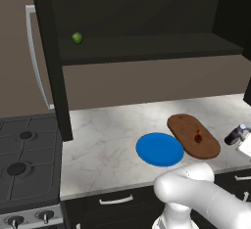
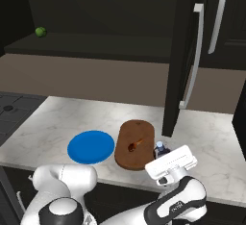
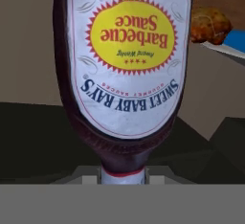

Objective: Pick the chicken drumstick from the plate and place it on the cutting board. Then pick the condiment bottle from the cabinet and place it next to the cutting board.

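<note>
I see my end effector (image 2: 163,156) pinching the glossy dark condiment bottle (image 3: 122,70), hung beside the oblong wooden cutting board (image 2: 135,143), near the marbled table's (image 2: 72,118) front edge

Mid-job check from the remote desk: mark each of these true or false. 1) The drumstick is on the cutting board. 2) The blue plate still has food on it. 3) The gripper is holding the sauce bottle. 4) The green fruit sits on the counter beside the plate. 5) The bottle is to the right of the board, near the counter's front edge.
1) True: the drumstick lies on the cutting board.
2) False: the plate is bare.
3) True: the gripper is shut on the sauce bottle.
4) False: the green fruit is up on the cabinet shelf.
5) True: it hangs just right of the board, over the counter's front edge.
</note>
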